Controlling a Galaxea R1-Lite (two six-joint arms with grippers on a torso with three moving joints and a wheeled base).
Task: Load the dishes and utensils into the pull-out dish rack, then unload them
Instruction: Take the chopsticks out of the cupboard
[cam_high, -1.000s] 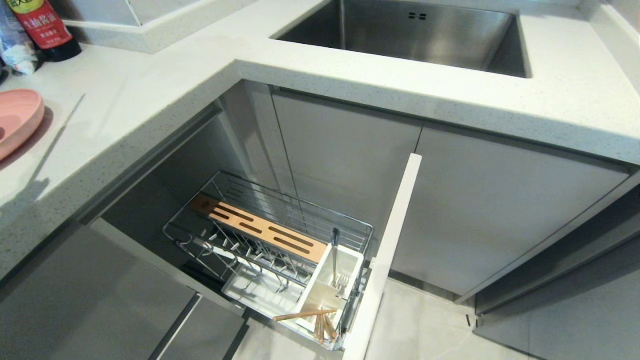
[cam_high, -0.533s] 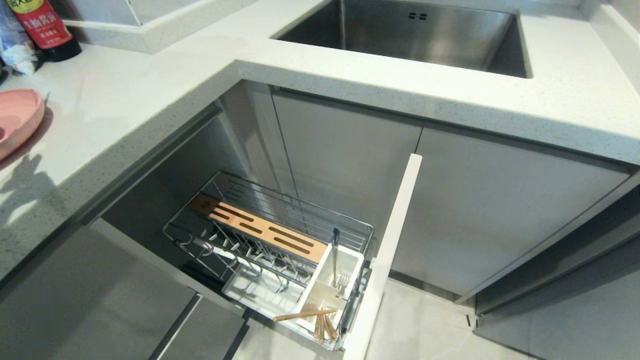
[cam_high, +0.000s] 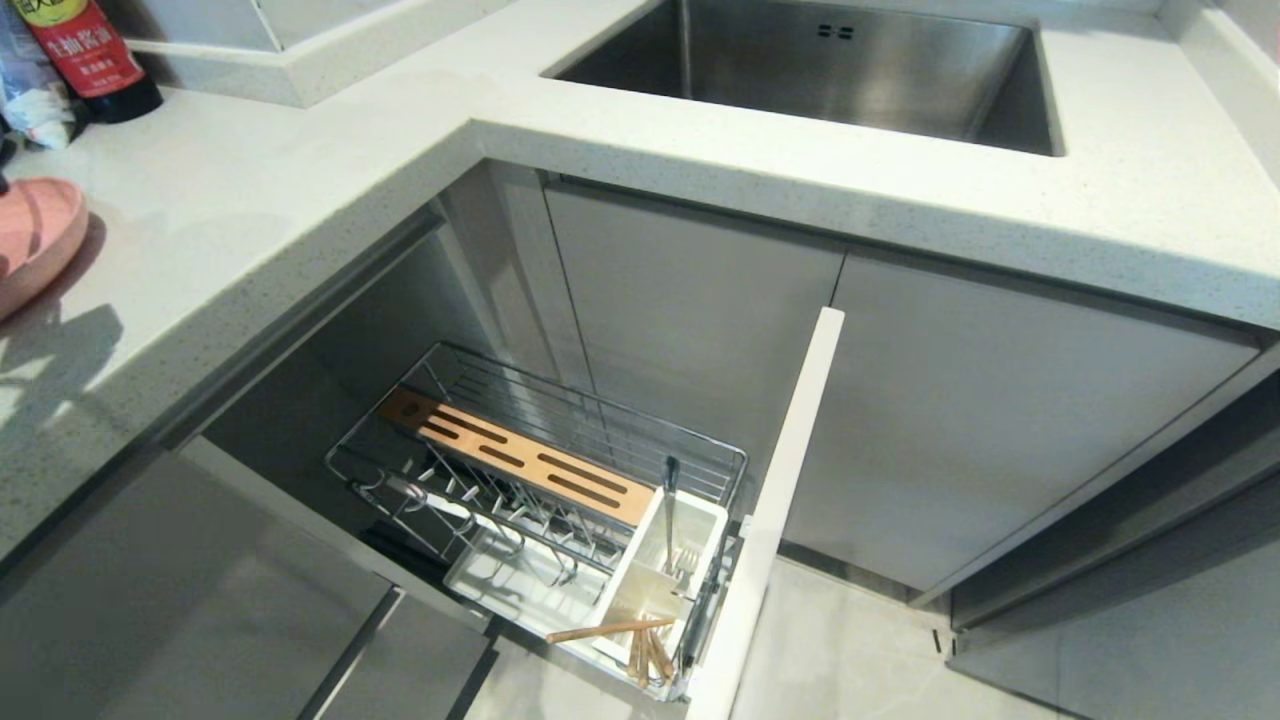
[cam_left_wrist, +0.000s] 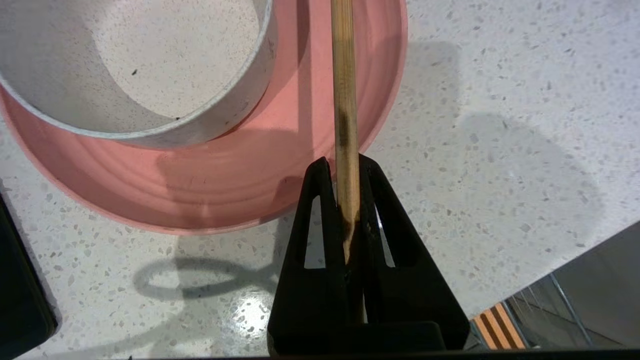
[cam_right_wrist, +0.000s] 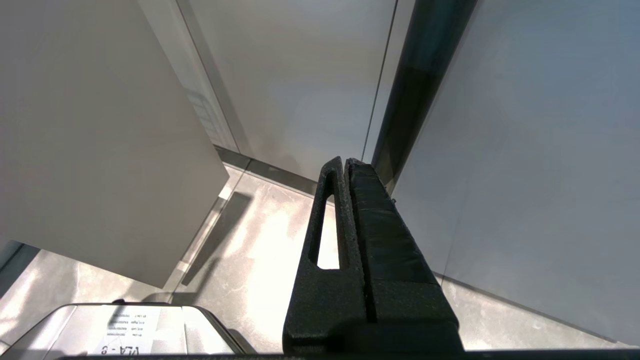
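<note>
Because the left gripper (cam_left_wrist: 345, 200) pinched one wooden chopstick (cam_left_wrist: 344, 90) near its end, the stick reached out over the pink plate (cam_left_wrist: 240, 195), likely to be laid there as unloading. Only the left wrist view showed this grip and the speckled bowl (cam_left_wrist: 150, 65) sitting on the plate; the head view showed the plate (cam_high: 35, 245) at the counter's (cam_high: 250, 200) left edge, and the pull-out dish rack (cam_high: 560, 490) with another chopstick (cam_high: 610, 630) and a fork (cam_high: 671, 510) in its caddy. Beside the cabinets the right gripper (cam_right_wrist: 345, 165) hung pressed together, empty.

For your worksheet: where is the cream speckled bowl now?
The cream speckled bowl sits on the round pink plate on the countertop, left wrist view.
</note>
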